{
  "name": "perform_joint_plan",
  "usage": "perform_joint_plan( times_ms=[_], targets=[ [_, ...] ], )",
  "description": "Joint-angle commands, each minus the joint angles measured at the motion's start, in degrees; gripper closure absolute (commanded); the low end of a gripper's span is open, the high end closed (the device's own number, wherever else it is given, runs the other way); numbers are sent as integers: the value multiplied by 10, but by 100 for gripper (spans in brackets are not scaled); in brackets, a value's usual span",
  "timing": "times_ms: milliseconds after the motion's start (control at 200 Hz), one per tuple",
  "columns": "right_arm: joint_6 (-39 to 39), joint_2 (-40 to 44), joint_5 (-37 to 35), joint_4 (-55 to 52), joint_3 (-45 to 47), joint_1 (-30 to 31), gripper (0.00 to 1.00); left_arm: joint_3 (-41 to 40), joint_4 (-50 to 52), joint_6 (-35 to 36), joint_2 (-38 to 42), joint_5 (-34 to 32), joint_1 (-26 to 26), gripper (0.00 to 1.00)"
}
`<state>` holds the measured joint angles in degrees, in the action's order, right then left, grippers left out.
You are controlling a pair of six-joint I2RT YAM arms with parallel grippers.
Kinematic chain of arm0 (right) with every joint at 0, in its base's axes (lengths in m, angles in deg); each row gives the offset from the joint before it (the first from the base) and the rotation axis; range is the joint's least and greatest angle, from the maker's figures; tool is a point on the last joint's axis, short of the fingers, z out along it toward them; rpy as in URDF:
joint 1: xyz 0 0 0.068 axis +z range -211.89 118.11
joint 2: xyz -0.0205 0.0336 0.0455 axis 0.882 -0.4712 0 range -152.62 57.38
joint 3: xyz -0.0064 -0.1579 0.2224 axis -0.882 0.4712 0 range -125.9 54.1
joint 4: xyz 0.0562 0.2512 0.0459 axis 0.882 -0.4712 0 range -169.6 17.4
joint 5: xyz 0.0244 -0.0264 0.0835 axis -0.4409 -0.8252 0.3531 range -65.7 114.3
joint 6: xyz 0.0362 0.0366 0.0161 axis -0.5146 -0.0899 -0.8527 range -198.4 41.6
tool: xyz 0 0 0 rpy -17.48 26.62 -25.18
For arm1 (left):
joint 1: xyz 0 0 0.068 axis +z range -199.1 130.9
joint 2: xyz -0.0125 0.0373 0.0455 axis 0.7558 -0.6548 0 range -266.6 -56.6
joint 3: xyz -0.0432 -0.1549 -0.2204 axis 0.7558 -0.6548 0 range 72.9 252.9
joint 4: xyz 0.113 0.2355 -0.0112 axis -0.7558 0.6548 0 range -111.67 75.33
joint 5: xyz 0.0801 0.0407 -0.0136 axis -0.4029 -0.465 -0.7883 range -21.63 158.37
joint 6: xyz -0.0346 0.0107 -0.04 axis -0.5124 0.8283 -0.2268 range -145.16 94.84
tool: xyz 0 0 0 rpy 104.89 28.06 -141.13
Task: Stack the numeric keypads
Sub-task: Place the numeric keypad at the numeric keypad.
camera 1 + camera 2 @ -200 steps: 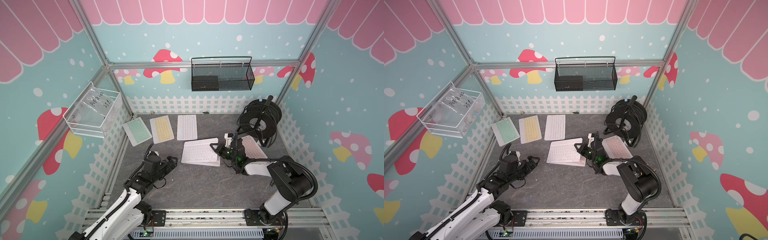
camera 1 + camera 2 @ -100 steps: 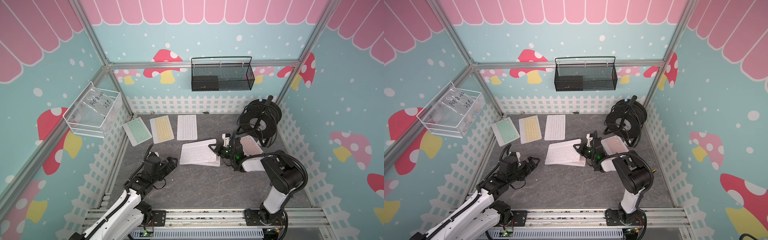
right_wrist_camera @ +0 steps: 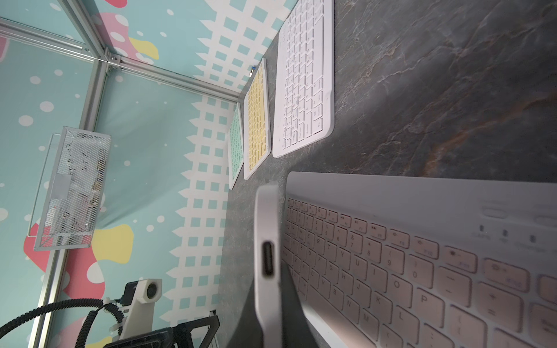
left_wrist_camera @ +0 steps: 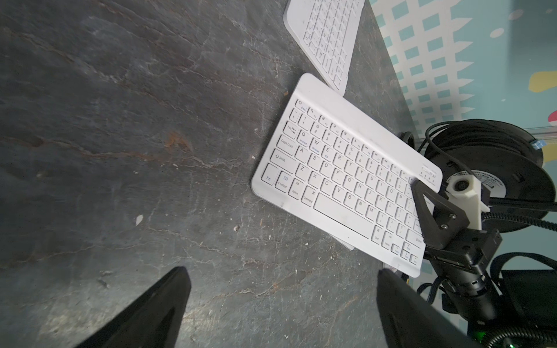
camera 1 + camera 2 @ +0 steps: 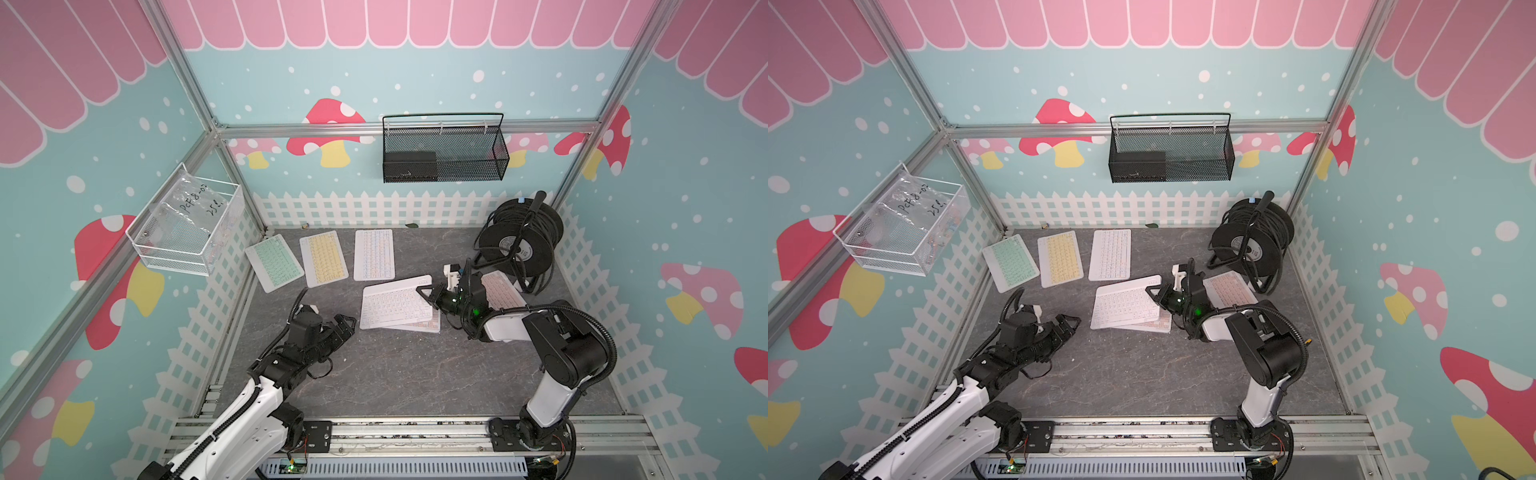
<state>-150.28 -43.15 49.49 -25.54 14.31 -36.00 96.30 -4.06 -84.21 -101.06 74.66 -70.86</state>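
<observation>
Leftward we've slid the white keypad (image 5: 390,305), right gripper (image 5: 424,291) clamped on its end, long axis askew over the pink keypad (image 5: 422,323).

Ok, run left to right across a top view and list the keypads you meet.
mint green keypad → yellow keypad → pale pastel keypad → white-keyed keypad → pink keypad, beside the cable reel. Left out: the keypad underneath the white-keyed one, which is mostly covered.
</observation>
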Motion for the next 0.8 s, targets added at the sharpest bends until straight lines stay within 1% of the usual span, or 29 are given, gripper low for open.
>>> perform_joint_plan(
  times_ms=[0,245,791],
  targets=[
    [-14,22,4,29,1,-9,95,-9,-16,-9,-1,7,5,0],
    [-34,22,10,58,14,-17,95,-18,-40,-18,-14,18,5,1],
    [-16,3,3,43,16,-22,93,-17,-38,-18,-15,18,4,0]
  ],
)
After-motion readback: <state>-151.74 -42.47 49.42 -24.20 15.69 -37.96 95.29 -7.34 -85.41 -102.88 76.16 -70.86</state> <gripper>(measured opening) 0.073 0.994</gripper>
